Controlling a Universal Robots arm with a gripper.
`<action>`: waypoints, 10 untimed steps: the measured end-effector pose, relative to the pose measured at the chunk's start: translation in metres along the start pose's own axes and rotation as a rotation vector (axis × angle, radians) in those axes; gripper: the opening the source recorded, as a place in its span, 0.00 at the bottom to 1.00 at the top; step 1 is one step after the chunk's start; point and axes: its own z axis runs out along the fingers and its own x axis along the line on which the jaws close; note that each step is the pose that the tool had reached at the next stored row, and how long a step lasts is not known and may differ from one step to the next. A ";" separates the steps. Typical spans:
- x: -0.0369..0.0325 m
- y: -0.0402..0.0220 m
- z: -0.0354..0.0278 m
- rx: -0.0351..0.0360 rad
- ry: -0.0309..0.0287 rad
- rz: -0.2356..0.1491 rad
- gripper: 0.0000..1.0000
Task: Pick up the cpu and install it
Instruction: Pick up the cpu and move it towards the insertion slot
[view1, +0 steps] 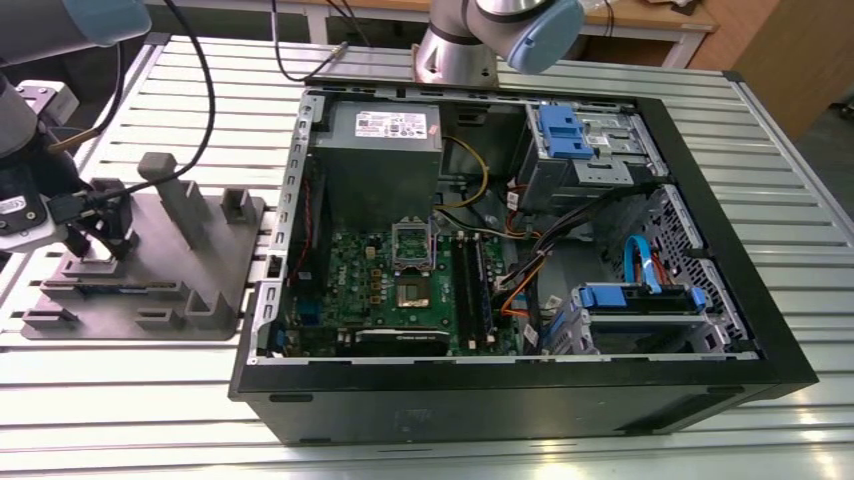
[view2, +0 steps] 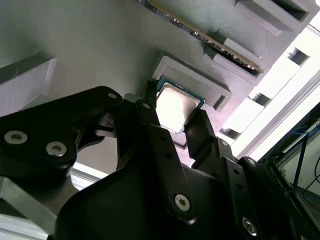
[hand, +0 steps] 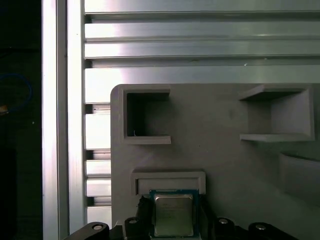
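Observation:
The cpu (view2: 176, 104), a small square chip with a pale metal top and a thin teal rim, lies in a shallow recess of the grey fixture (view1: 174, 270). In both wrist views my gripper (view2: 172, 114) straddles it, and its black fingers (view2: 148, 116) press against two opposite edges of the chip. The first wrist view looks down on the cpu (hand: 172, 220), still seated flat in the recess between the fingers of the gripper (hand: 173, 216). In the exterior view the gripper (view1: 100, 245) stands low over the fixture at the exterior view's left. The motherboard socket (view1: 411, 290) lies uncovered inside the computer case.
The open black computer case (view1: 747, 330) takes up the middle and the exterior view's right, with a grey power supply (view1: 380, 150), cables and blue drive bays inside. Upright posts (view1: 167, 185) rise from the fixture near the gripper. A memory stick (view2: 200, 35) rests in a fixture slot. Everything stands on a slatted metal table (view1: 134, 400).

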 end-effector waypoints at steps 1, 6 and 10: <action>0.0000 0.0000 -0.0014 -0.0001 0.0001 0.000 0.47; -0.0002 0.0002 -0.0108 -0.0031 0.0004 0.000 0.47; -0.0004 0.0003 -0.0185 -0.0069 0.0006 0.000 0.47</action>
